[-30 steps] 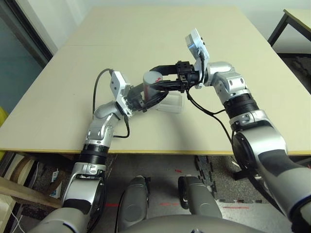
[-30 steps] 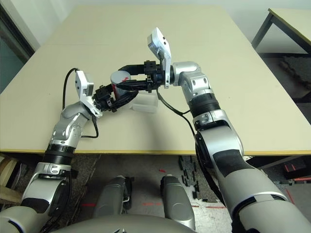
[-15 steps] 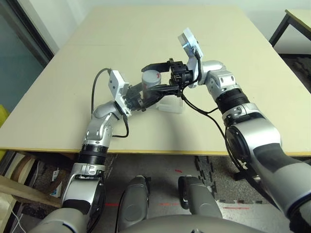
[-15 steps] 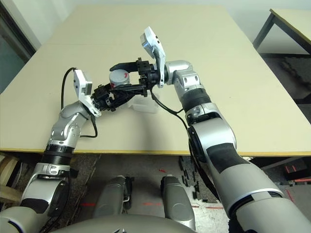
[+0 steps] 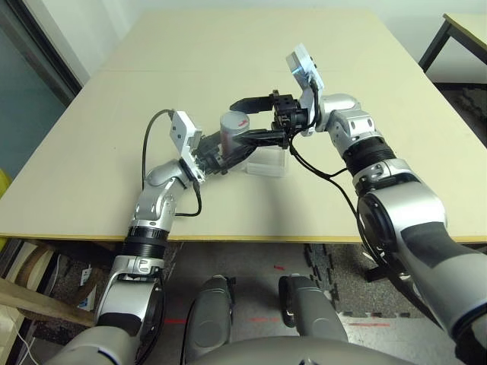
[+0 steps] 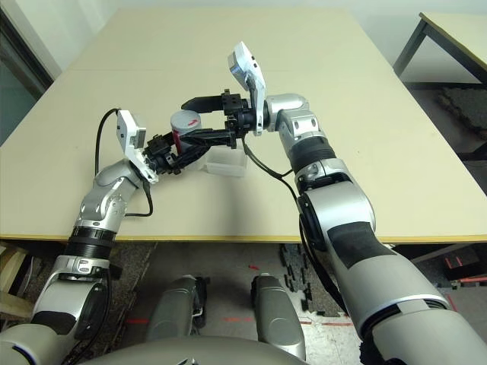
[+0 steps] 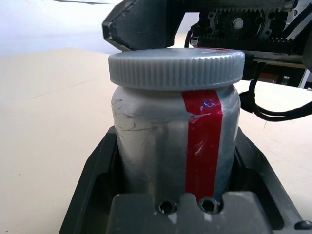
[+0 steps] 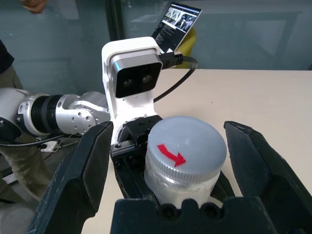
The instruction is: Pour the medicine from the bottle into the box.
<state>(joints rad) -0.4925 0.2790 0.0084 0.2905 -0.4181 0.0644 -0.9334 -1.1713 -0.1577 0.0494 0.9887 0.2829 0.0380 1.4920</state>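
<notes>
Left gripper (image 5: 221,156) jaws clamp the capped bottle (image 5: 232,135) beside the box (image 5: 268,162); right gripper (image 5: 255,119) jaws gape around its cap (image 8: 187,141).

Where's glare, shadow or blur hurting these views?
Left wrist view: bottle sharp, its cap well lit, table behind soft. Right wrist view: cap top evenly lit, background room dim and soft. Left eye view: arms cast soft shadows on the table, no harsh glare.

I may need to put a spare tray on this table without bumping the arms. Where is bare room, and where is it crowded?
The table is bare beyond both arms to its far edge, and along its left and right sides. It is crowded mid-table near the front: the left gripper holds the bottle, the right gripper stands open around its cap, and the box sits just in front and to the right.
</notes>
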